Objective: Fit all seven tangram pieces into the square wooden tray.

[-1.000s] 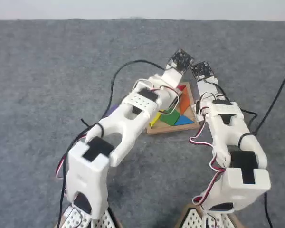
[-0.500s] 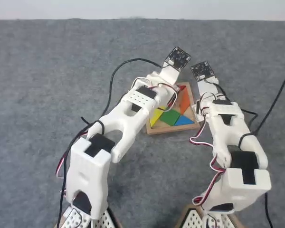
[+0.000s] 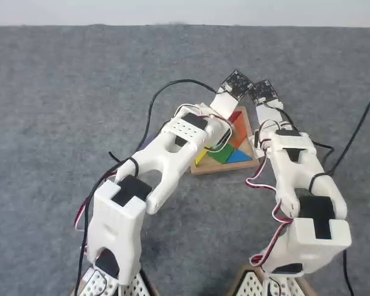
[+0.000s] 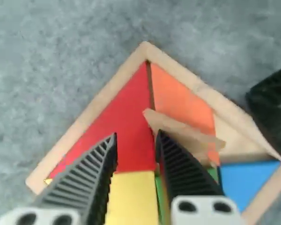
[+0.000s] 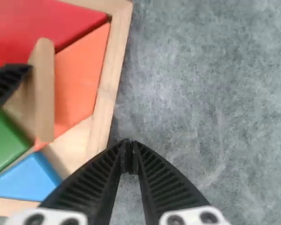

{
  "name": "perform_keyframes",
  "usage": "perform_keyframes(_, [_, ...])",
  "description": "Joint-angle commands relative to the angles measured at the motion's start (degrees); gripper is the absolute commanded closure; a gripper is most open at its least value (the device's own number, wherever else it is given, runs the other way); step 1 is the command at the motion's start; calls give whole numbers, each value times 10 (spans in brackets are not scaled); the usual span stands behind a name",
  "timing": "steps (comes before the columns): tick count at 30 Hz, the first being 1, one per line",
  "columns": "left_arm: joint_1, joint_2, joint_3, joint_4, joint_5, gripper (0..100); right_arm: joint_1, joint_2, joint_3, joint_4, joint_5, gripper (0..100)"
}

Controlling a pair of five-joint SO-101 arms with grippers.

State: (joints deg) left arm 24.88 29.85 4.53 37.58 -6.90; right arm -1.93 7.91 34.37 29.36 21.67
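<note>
The square wooden tray [image 3: 225, 165] lies between my two arms. It holds a red triangle [image 4: 124, 117], an orange parallelogram [image 4: 178, 98], a yellow piece [image 4: 131, 197], a green piece [image 5: 2, 140] and a blue piece [image 4: 246, 180]. A plain wood-coloured piece [image 4: 178, 133] rests tilted over the orange one, one end raised. My left gripper [image 4: 135, 140] hangs open just above the red triangle, one fingertip [image 4: 164, 140] beside the wooden piece's end. My right gripper [image 5: 129, 150] is shut and empty, low at the tray's outer rim [image 5: 114, 70] next to the blue piece.
Grey carpet [image 3: 80, 92] covers the table all around the tray. The left arm [image 3: 185, 132] stretches over the tray's near left part, while the right arm [image 3: 290, 154] stands close along its right side. Cables trail behind both.
The left arm's wrist swung slightly left and up, then came back right and lower over the tray. The right arm stayed still.
</note>
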Motion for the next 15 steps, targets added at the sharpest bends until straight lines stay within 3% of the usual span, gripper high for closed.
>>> perform_keyframes(1, [4,-15,-22,18,-10,870,-4,-11,-27,5,-2,991])
perform_keyframes(9, [5,-117,16,-2,24,870,-4,-11,-27,5,-2,991])
perform_keyframes(15, [10,-157,106,-114,23,870,-4,-11,-27,4,-2,991])
